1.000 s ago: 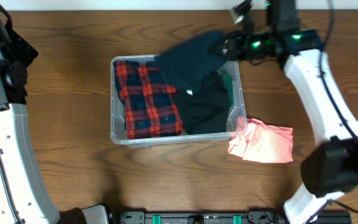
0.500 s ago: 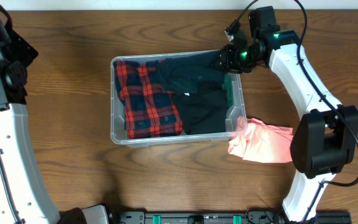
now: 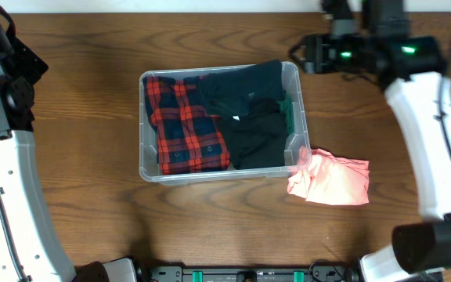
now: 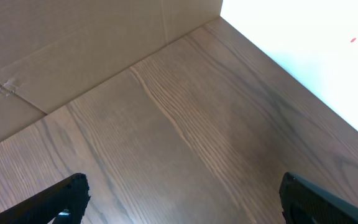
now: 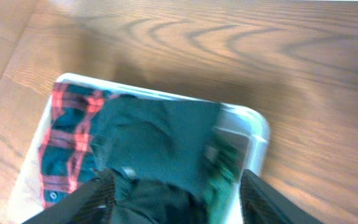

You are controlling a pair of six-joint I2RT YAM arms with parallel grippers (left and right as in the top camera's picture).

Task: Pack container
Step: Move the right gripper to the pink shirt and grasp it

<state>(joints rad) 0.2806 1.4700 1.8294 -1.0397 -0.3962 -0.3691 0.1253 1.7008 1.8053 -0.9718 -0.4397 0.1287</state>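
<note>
Lying nearest you, a pink garment touches the near right corner of the container, which sits mid-table holding a plaid shirt and dark clothes. Toward the far edge, your right gripper hangs with fingers spread wide, holding nothing. Your left gripper is likewise spread and empty over bare wood.

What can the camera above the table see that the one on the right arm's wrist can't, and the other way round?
Only the overhead view shows the pink garment lying outside the container, by its corner. Only the right wrist view shows the right tool close up, its fingers open and empty. Both show the red plaid shirt and the dark green garment inside the container.
</note>
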